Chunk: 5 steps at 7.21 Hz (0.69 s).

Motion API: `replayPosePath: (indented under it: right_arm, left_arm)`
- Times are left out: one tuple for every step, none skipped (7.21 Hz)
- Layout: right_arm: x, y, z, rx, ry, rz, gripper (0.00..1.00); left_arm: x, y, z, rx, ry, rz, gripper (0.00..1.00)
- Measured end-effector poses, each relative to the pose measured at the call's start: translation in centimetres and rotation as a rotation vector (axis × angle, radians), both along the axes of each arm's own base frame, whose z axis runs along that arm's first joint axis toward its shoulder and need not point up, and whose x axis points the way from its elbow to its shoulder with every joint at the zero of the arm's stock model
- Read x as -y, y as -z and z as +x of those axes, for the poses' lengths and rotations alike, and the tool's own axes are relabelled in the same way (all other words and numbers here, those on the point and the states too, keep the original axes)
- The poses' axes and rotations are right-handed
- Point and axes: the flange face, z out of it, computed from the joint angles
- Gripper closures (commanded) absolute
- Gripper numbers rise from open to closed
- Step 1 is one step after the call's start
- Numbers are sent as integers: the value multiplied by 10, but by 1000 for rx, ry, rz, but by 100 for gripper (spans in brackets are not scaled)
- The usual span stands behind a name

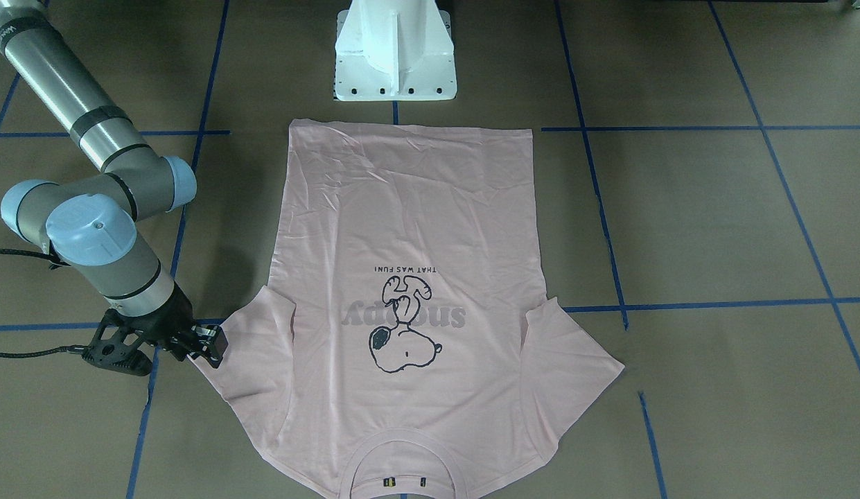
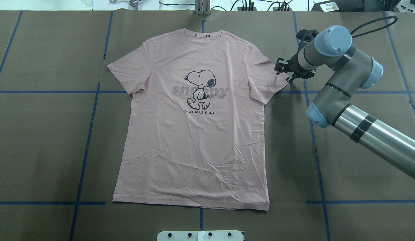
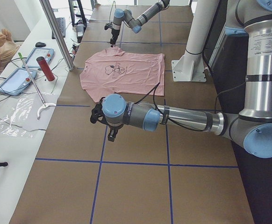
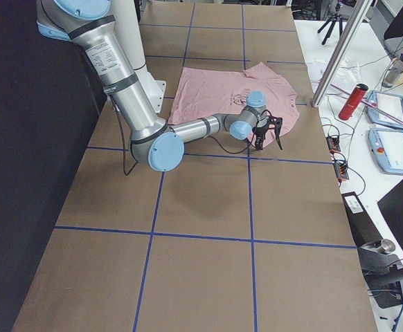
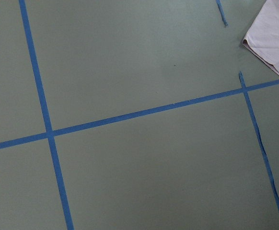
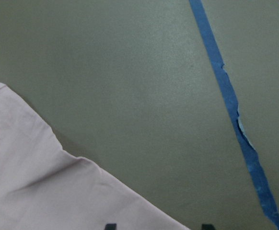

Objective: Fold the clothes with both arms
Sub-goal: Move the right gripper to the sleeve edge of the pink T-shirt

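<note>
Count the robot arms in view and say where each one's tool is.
2. The right arm's tool sits at the T-shirt's sleeve edge. The left arm's tool hangs over the table beyond the other sleeve, seen only from the side.

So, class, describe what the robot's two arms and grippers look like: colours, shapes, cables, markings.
Both the right arm and left arm are silver-grey tubes with light-blue joint caps, black bands and trailing black cables. Each ends in a black two-finger gripper: right gripper, left gripper.

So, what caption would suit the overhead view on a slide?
Pink T-shirt lies flat, print up, on the taped table; the right gripper is poised at its sleeve.
</note>
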Motion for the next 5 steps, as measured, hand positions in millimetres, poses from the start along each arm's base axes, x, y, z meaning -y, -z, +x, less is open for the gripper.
replayPosePath:
  right_arm:
    - [-1,-1,1,1,-2,-1,34]
    - [-2,-3,3,0,-4,-3,36]
    - [-3,-5,4,-3,-7,-6,39]
    - [-4,-9,5,-6,-8,-10,45]
    - [-5,-12,5,-8,-9,-14,95]
  left_arm:
    - [0,0,0,0,0,0,0]
    - [0,0,0,0,0,0,0]
    - [0,2,0,-2,5,-5,0]
    - [0,7,0,-5,16,-13,0]
    - [-1,12,0,-6,23,-17,0]
